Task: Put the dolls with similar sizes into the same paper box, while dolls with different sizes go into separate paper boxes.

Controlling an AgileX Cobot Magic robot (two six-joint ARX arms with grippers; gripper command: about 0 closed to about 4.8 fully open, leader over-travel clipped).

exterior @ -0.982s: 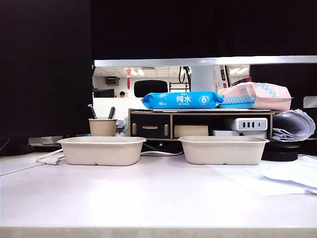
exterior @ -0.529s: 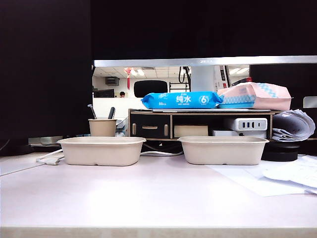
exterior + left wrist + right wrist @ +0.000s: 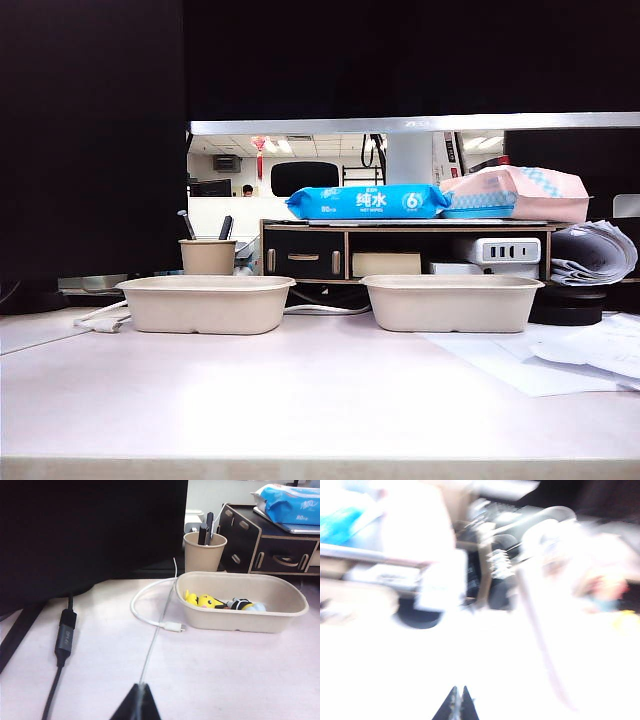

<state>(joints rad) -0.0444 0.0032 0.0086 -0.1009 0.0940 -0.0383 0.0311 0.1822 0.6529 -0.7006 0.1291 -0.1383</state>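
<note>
Dolls: yellow doll (image 3: 204,600) and black doll (image 3: 240,603) lie inside left paper box (image 3: 280,591), centre-right of left wrist view, well ahead of left gripper (image 3: 138,700), fingers together. Right gripper (image 3: 456,703) fingers together, view blurred. Right paper box (image 3: 450,301) contents hidden.

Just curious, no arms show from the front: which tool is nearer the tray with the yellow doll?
Left, probably. The left tool faces that tray across table, not touching it. The right tool has no such tray in its blurred view.
</note>
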